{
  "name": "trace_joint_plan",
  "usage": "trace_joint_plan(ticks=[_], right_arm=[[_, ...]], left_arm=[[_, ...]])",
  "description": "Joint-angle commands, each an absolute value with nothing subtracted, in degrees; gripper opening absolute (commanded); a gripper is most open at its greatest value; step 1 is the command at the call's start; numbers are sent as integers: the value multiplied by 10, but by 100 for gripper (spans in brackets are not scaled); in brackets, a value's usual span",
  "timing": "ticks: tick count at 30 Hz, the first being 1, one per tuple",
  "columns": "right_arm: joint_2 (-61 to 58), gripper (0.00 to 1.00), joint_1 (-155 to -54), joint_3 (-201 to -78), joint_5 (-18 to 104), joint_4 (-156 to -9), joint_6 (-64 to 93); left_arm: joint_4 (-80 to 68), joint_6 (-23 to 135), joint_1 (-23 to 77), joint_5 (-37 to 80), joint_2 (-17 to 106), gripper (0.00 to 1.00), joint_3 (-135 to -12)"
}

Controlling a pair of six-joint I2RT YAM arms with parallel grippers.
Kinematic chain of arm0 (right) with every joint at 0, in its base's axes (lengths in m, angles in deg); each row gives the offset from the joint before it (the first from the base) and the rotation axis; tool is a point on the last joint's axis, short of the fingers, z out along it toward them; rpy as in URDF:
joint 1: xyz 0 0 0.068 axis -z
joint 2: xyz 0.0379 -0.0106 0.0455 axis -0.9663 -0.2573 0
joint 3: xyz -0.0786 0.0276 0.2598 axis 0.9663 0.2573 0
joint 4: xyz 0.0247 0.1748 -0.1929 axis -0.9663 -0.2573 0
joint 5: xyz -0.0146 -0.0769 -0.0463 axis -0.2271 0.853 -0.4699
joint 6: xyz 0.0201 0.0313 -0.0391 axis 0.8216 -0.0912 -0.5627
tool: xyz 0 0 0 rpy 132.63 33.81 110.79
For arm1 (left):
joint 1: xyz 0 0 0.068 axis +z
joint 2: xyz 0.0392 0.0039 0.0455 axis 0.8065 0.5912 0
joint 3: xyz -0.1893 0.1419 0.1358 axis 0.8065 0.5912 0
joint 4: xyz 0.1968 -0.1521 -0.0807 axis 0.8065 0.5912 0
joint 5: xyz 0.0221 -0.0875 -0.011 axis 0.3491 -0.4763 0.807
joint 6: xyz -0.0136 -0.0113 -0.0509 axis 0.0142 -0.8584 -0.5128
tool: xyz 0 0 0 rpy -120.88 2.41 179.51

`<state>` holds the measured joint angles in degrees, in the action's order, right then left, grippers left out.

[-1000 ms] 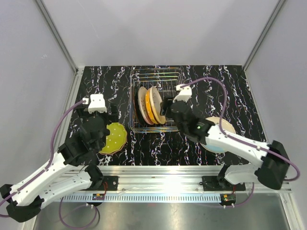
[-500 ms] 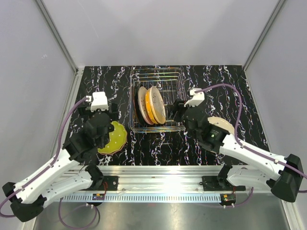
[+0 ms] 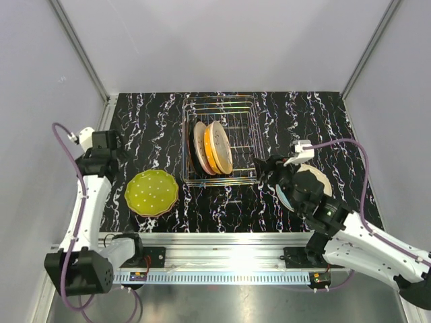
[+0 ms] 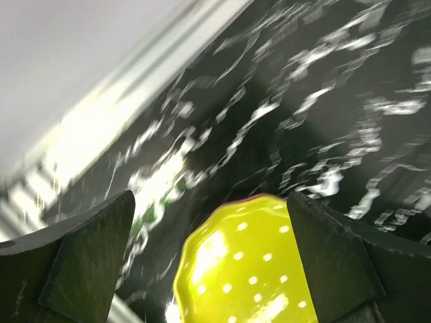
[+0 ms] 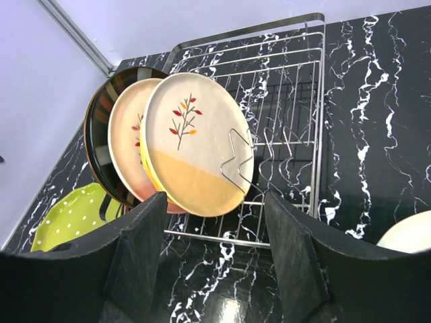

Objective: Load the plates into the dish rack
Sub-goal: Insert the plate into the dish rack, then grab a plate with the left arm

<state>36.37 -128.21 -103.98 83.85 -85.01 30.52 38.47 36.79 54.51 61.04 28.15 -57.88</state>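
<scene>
Both empty: left fingers (image 4: 87, 262) wide, right fingers (image 5: 138, 262) half-open — yellow-green plate (image 3: 151, 193), flat at 8 o'clock of the dish rack (image 3: 239, 128), may skid when pinched.

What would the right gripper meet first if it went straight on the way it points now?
Most likely the dish rack: its wire loop and the cream-and-orange plate stand straight ahead of the right gripper. Depth does not show which comes first.

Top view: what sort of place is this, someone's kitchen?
Likely a robot test booth: plain walls enclose a small table, arms are bolted to a rail, with a rack and plates set out.
</scene>
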Motion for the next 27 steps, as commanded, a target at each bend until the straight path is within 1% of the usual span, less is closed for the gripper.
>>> trace_joint_plan(ticks=[1, 7, 10, 14, 20, 23, 24, 27], right_arm=[[414, 67, -1279, -1009, 851, -853, 287], [440, 69, -1279, -1002, 852, -874, 265], [459, 70, -1280, -992, 852, -878, 263], [483, 71, -1278, -975, 861, -875, 260], [485, 71, -1279, -973, 862, -876, 257], [486, 71, -1278, -971, 862, -872, 260], [486, 71, -1278, -971, 860, -871, 261], [485, 71, -1278, -974, 859, -878, 263]], left_arm=[[475, 273, 595, 475, 295, 99, -565], [512, 149, 595, 465, 309, 99, -500], [519, 127, 594, 434, 328, 91, -469], [483, 96, 566, 387, 302, 90, -394], [497, 41, 488, 426, 257, 90, -358], [488, 35, 484, 441, 252, 88, -332], [481, 37, 484, 441, 252, 84, -326], [461, 34, 484, 430, 256, 63, -307]])
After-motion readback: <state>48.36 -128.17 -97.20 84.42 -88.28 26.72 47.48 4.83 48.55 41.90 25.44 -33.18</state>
